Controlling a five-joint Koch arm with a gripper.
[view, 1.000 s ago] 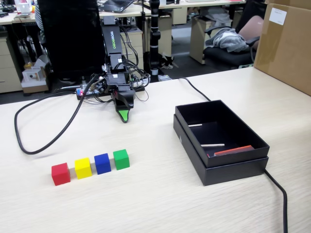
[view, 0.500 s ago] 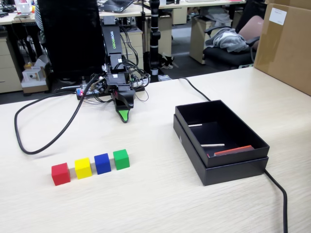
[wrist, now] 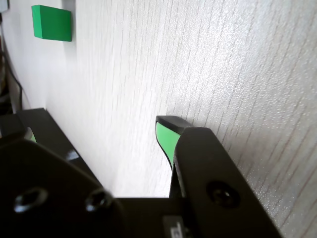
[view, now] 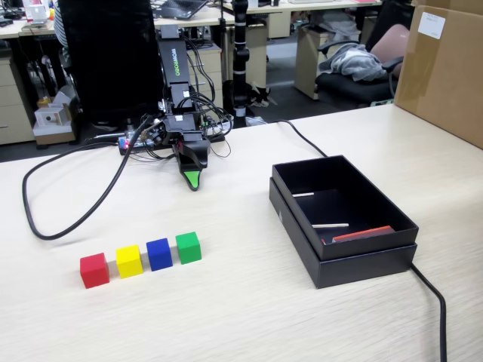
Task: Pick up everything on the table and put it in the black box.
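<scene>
Four cubes stand in a row at the front left of the table in the fixed view: red, yellow, blue and green. The open black box stands to the right of them. My gripper hangs tip-down just above the table at the back, well behind the cubes and apart from them. In the wrist view the gripper is open and empty, with bare table between the green-padded jaws. The green cube shows at the top left of that view.
Inside the box lie two white sticks and a red flat piece. A black cable loops over the table on the left, and another runs off past the box. A cardboard box stands at the far right.
</scene>
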